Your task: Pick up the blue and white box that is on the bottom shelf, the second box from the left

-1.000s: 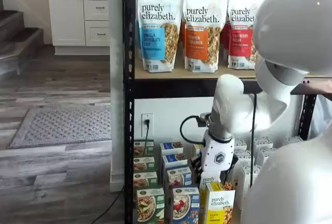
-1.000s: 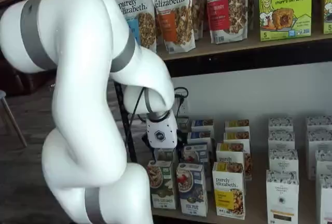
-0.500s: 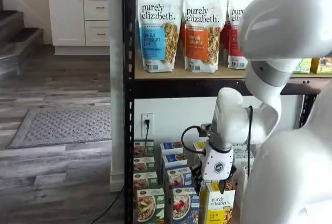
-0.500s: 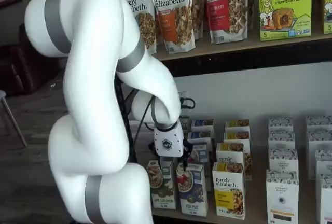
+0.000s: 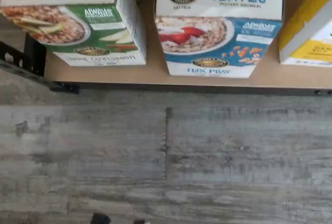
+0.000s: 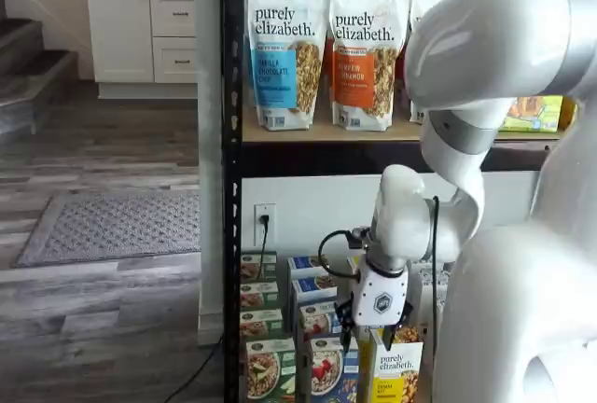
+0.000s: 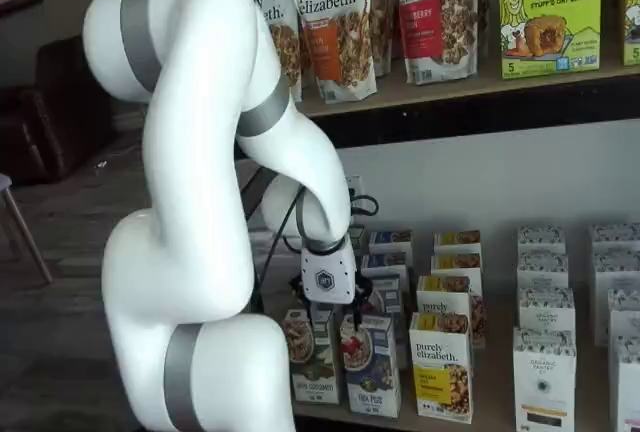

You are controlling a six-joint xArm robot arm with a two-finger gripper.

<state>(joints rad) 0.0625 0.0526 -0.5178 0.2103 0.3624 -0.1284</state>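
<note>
The gripper point(image 7: 352, 314) hangs above and to the right of the front blue and white box point(image 7: 369, 364) in one shelf view and above and to the left of it in the other, its white body point(image 6: 381, 302) covering the rows of cartons behind it. Only short black finger stubs show beneath the body, and they stand apart, so the gripper is released and holds nothing. The blue and white box stands upright at the front edge of the bottom shelf point(image 7: 500, 422), between the green-and-white carton point(image 7: 311, 354) and the yellow-and-white carton point(image 7: 441, 367). In the wrist view the box point(image 5: 219, 24) reads "Flax Plus" and pictures a bowl with red berries; its upper part is cut off by the frame edge, as is the green-and-white carton point(image 5: 70, 19) labelled "Apple Cinnamon". The yellow-and-white carton point(image 5: 308, 24) shows only as a corner there. The shelf board point(image 5: 155, 73) is tan, with a black metal frame point(image 6: 230, 188). The grey wood-plank floor point(image 5: 166, 151) lies below. White cabinets point(image 6: 140, 20), a grey rug point(image 6: 112, 224) and granola bags point(image 6: 285, 48) on the upper level complete the room.
</note>
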